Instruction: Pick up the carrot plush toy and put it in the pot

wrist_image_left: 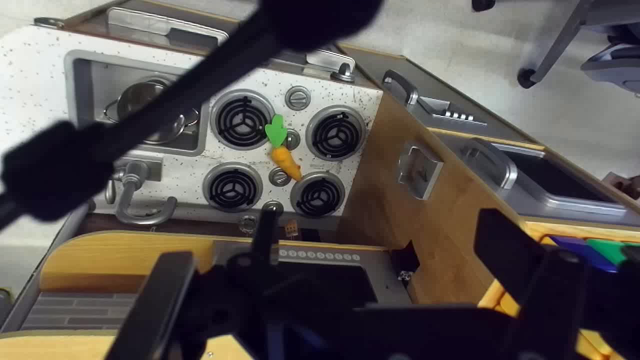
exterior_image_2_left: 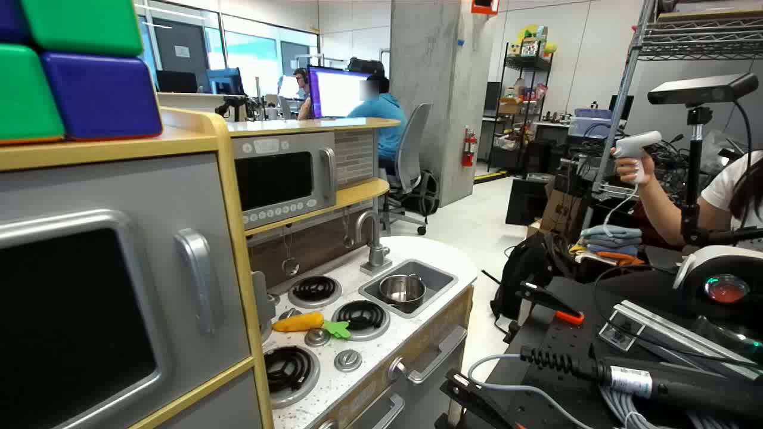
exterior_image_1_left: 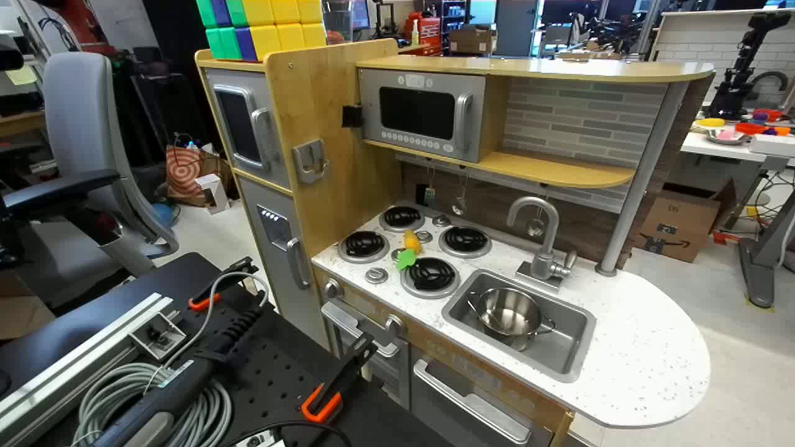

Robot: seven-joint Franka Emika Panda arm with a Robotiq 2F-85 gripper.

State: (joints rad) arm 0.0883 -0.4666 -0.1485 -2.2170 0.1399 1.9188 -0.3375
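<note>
Carrot plush toy (wrist_image_left: 285, 162): lies on the stovetop among four black-coil burners (wrist_image_left: 233, 188); seen in all three views. Orange body set aslant in the wrist view, green leafy top by the rim of the front burner nearest the sink, tapered tip by the rim of the rear burner diagonally opposite (whether either end really touches a rim, cannot tell). Silver knobs (wrist_image_left: 279, 176) close by it.

Gripper (wrist_image_left: 334, 239): two dark fingers (wrist_image_left: 155, 300), blurred, spread wide apart low in the wrist view. Toy lies away from them, on the stove.

Pot (exterior_image_1_left: 509, 310): silver, two-handled, mouth up, inside the grey sink (exterior_image_1_left: 559, 357) in both exterior views. In the wrist view a dark out-of-focus bar (wrist_image_left: 200, 81) crosses it and hides part. Faucet (exterior_image_1_left: 544, 266) behind the sink, its spout curved over.

Speckled white counter (exterior_image_1_left: 652, 354) carries stove and sink, end rounded. Toy microwave (exterior_image_1_left: 416, 105) above the burners; wooden cabinet (exterior_image_1_left: 348, 180) beside the stove, coloured blocks (exterior_image_1_left: 273, 28) on top.

Facing the kitchen: black perforated table (exterior_image_1_left: 273, 372) with coiled grey cable (exterior_image_1_left: 109, 400) and black-and-orange clamps (exterior_image_1_left: 341, 377). Background, in an exterior view: seated person in blue (exterior_image_2_left: 381, 131) at a lit monitor (exterior_image_2_left: 337, 92); white handheld controller (exterior_image_2_left: 639, 143) raised at far right.
</note>
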